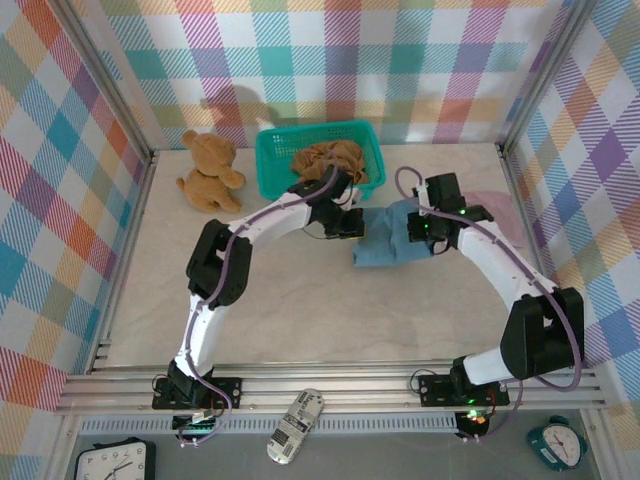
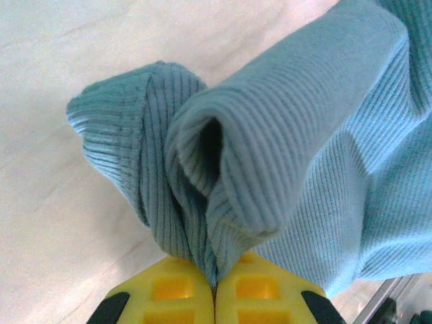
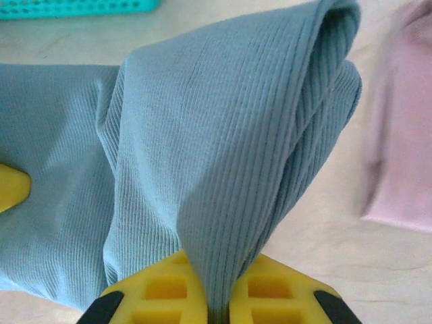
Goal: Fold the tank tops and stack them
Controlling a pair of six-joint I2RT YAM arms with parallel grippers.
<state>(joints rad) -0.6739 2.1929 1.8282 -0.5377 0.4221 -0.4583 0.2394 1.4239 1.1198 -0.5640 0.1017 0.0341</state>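
The slate blue tank top (image 1: 385, 248) lies bunched at mid-table, pinched at both ends. My left gripper (image 1: 350, 222) is shut on a gathered fold of the blue top (image 2: 304, 135), with ribbed cloth squeezed between the yellow fingers (image 2: 175, 290). My right gripper (image 1: 425, 228) is shut on another fold of the same top (image 3: 216, 135), which rises in a ridge from its jaws. The dusty pink tank top (image 1: 495, 208) lies flat to the right, also visible at the right wrist view's edge (image 3: 401, 135). The ochre brown tank top (image 1: 330, 160) sits crumpled in the basket.
A teal mesh basket (image 1: 270, 165) stands at the back centre, its rim (image 3: 67, 7) just beyond the blue top. A brown teddy bear (image 1: 208, 170) sits to its left. Plaid walls enclose the table on three sides. Open tabletop (image 1: 300, 310) lies in front.
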